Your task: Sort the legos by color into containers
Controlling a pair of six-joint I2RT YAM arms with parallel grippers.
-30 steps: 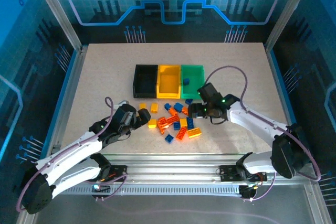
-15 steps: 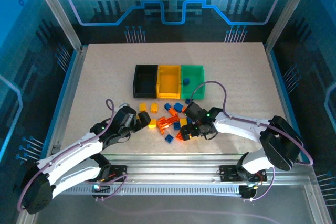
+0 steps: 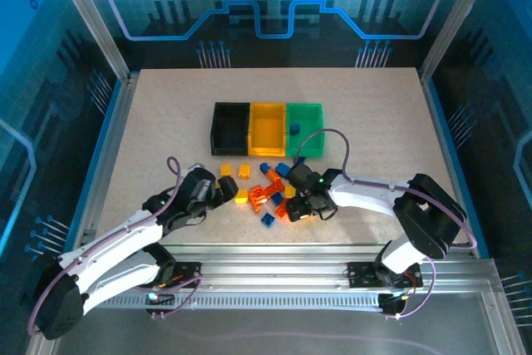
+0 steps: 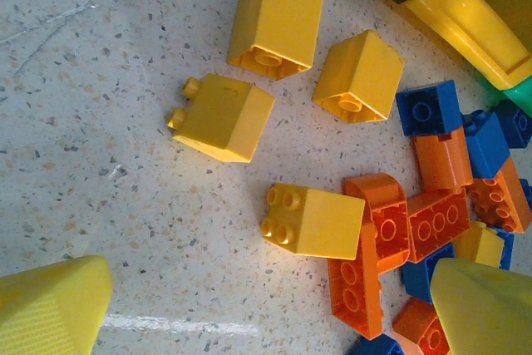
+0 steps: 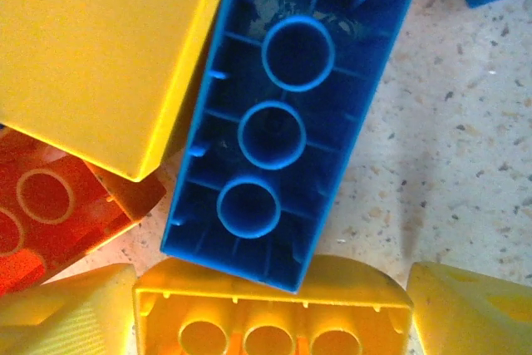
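Right gripper (image 5: 270, 293): fingers (image 5: 66, 313) spread, perhaps touching yellow brick (image 5: 266, 330); my arm (image 3: 366, 193) low, reaching 9 o'clock; blue brick (image 5: 283, 118) upturned, long axis 1–7 o'clock.

Bright, sharp, blue-tinted surroundings

No words, numbers or brand marks could be read in any view. The studs on the legos (image 4: 320, 222) were too small and blurred to show lettering.
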